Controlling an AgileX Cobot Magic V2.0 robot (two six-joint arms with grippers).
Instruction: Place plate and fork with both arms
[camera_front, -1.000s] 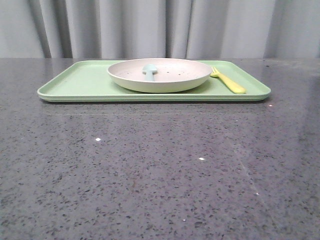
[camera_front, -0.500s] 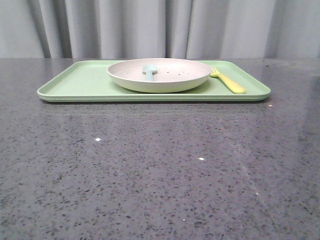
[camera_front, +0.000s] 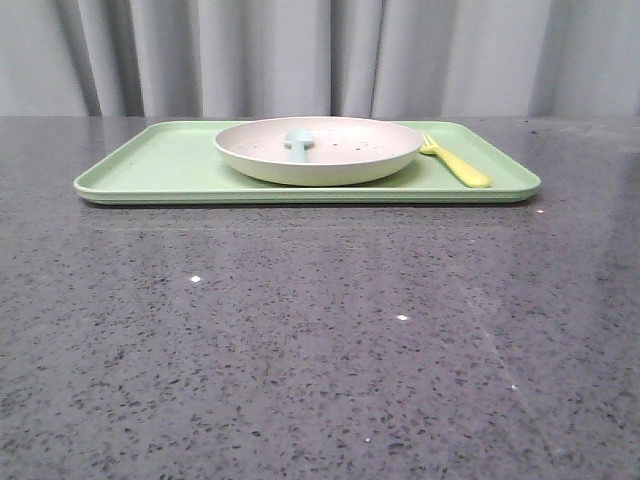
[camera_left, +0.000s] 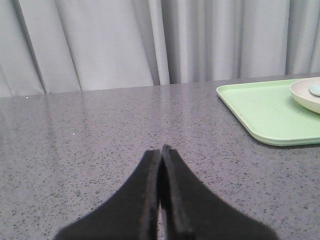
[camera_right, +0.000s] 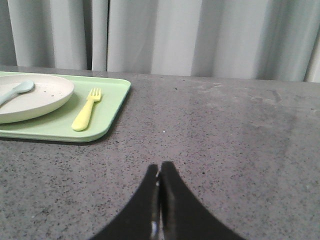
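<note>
On tray (camera_front: 150, 165), plate (camera_front: 318, 158), fork (camera_front: 456, 163), grippers apart

The fork (camera_right: 87, 109) lies on the tray (camera_right: 107, 115) beside the plate (camera_right: 35, 97).

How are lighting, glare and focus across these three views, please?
Front view: even light, a soft sheen on the speckled grey stone table, a thin shadow under the flat light-green tray. Both wrist views: the shut black left gripper and right gripper look soft and dark.
</note>
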